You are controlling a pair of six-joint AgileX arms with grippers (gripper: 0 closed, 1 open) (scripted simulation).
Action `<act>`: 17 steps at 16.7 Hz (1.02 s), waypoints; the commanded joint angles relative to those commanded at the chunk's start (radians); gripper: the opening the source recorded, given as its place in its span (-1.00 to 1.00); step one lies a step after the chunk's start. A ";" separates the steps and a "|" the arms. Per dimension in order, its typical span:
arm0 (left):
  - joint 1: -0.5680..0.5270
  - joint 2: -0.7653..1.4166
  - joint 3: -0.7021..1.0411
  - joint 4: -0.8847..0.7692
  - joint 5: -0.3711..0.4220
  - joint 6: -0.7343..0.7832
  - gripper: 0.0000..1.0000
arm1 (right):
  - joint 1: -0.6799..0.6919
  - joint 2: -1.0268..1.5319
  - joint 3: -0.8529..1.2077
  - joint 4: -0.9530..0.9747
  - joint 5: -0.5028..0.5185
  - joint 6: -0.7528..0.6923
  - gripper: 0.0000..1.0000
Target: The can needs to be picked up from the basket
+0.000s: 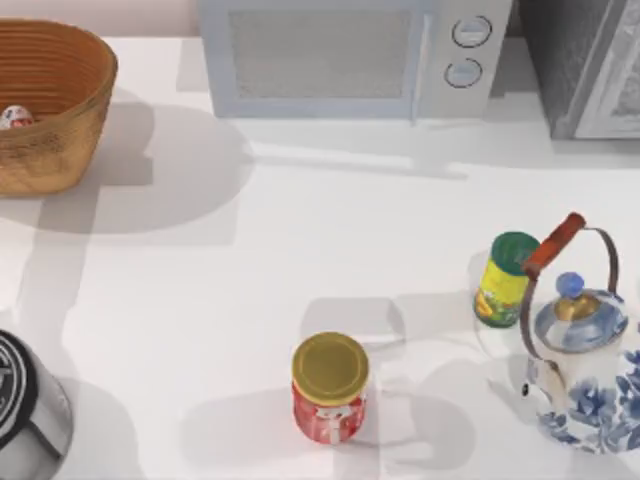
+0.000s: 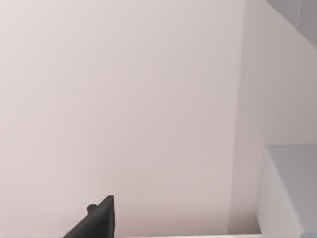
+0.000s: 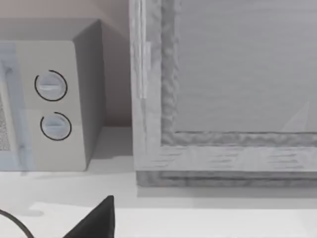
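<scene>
Black finger tip (image 2: 101, 218) of left gripper faces bare wall; jaw state indeterminate for both arms. Can (image 1: 14, 117) sits inside basket (image 1: 75, 110) (top view's far left), untouched. Pickup not begun.

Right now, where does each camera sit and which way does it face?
Top view: above the table, looking down on the basket, the can inside it, the microwave and a kettle.
Left wrist view: faces a bare wall; a dark tip of the left gripper shows.
Right wrist view: faces the microwave's dials and a grey cabinet; a dark tip of the right gripper shows.
Shared: top and right wrist views both show the microwave.
</scene>
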 joint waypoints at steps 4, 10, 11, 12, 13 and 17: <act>-0.009 0.245 0.249 -0.158 0.043 -0.059 1.00 | 0.000 0.000 0.000 0.000 0.000 0.000 1.00; -0.005 0.608 0.555 -0.371 0.074 -0.086 1.00 | 0.000 0.000 0.000 0.000 0.000 0.000 1.00; -0.001 0.681 0.619 -0.407 0.075 -0.081 1.00 | 0.000 0.000 0.000 0.000 0.000 0.000 1.00; 0.003 0.757 0.683 -0.444 0.076 -0.075 1.00 | 0.000 0.000 0.000 0.000 0.000 0.000 1.00; 0.008 0.839 0.737 -0.481 0.076 -0.066 1.00 | 0.000 0.000 0.000 0.000 0.000 0.000 1.00; 0.034 1.164 0.921 -0.626 0.080 -0.016 1.00 | 0.000 0.000 0.000 0.000 0.000 0.000 1.00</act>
